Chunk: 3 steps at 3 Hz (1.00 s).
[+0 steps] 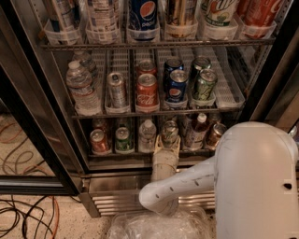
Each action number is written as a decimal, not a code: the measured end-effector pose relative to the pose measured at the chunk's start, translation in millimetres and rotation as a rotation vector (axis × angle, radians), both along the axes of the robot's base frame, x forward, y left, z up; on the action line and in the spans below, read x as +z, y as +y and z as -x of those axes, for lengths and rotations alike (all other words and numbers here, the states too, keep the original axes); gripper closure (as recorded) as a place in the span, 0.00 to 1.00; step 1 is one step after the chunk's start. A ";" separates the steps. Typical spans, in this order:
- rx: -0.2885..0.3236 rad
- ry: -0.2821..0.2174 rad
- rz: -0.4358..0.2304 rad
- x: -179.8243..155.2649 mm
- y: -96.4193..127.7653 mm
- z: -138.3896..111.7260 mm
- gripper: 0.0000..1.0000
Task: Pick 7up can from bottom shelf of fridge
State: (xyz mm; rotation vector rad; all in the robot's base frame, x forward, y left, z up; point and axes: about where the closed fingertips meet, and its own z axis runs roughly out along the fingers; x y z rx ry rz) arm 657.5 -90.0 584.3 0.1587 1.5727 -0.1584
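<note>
Low down, the gripper (167,143) sits right at the 7up can (169,129) on the bottom shelf (131,154) of the fridge (112,185); whether it grips is unclear.

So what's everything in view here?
fridge: one, dark-framed, fills view
top-rack bottles: several, mixed colours, top
water bottles: two, clear, middle rack left
middle-rack cans: about seven, silver, red, blue, green
bottom shelf: one, metal wire, lowest
red can: one, red, bottom shelf left
green can: one, dark green, beside red can
small bottles: two, one clear, one dark reddish-brown, flanking 7up can
7up can: one, silvery-green, bottom shelf centre
brown can: one, coppery, bottom shelf right
cables: several, black and orange, floor left
arm: one, white, reaching from lower right
gripper: one, beige, at 7up can
</note>
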 end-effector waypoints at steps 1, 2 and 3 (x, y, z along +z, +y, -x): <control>-0.011 0.004 -0.005 -5.4 -2.0 -9.6 0.46; -0.014 0.003 -0.005 -5.6 -2.7 -9.3 0.43; -0.017 -0.002 -0.003 -4.2 -3.7 -9.9 0.38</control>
